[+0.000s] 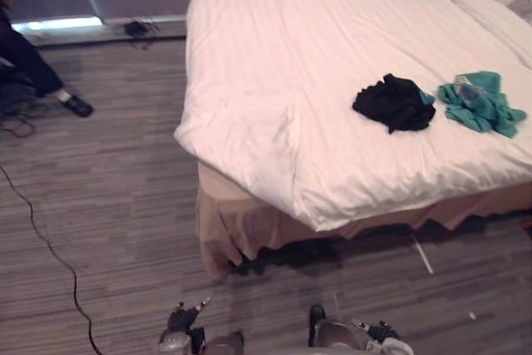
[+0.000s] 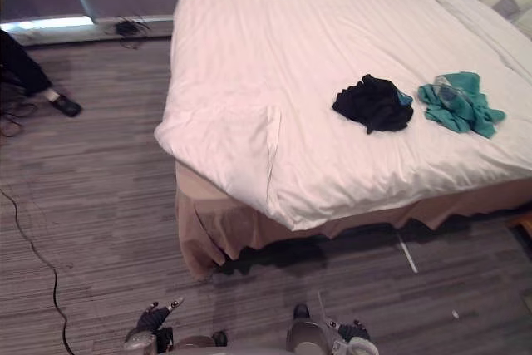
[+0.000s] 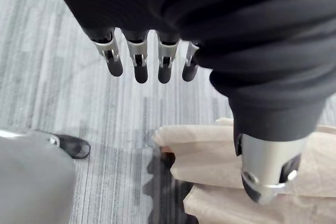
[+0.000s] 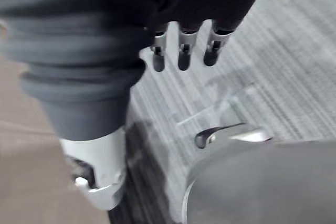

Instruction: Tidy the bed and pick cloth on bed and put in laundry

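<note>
Approach phase: left hand (image 3: 138, 60) and right hand (image 4: 182, 52) empty, fingers straight; next close in on bed (image 1: 274, 47), grab black cloth (image 1: 394, 102) first

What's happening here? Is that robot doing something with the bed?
Nothing is being handled yet. The robot stands off a corner of the bed, its left hand and right hand hanging open and empty. A black cloth and a teal cloth lie close together on top of it, untouched, waiting for the laundry. A person's shoe shows at the far left.
</note>
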